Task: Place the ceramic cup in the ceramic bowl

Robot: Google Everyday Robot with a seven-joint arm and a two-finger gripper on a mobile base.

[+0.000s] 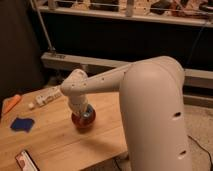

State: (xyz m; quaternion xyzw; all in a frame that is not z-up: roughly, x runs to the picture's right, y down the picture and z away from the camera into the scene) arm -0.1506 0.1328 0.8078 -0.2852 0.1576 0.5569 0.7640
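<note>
Arm (155,110): its bulky white shell is filling the near right and reaching left and down over the worktop (55,145), which is putting the wrist straight above the bowl.
Flat item (26,161): a pale, dark-edged piece is lying at the near-left corner, well apart from the work and out of the arm's way.
Cloth (21,124): it is lying flat to the left, well apart from the bowl.
Bowl (82,125): it is sitting upright near the middle of the worktop, its open mouth facing up to receive the cup.
Cup (89,114): a light blue patch is showing just above the bowl's rim, under the wrist; it is probably sitting inside the bowl or hanging just over it, though the wrist is hiding the contact.
End effector (82,111): it is pointing down into the bowl's mouth, right at the cup; whether it is gripping the cup or has let go, I cannot tell.
Carrot (11,103): it is resting at the far-left edge.
White piece (47,95): it is lying beyond the bowl, near the far edge.
</note>
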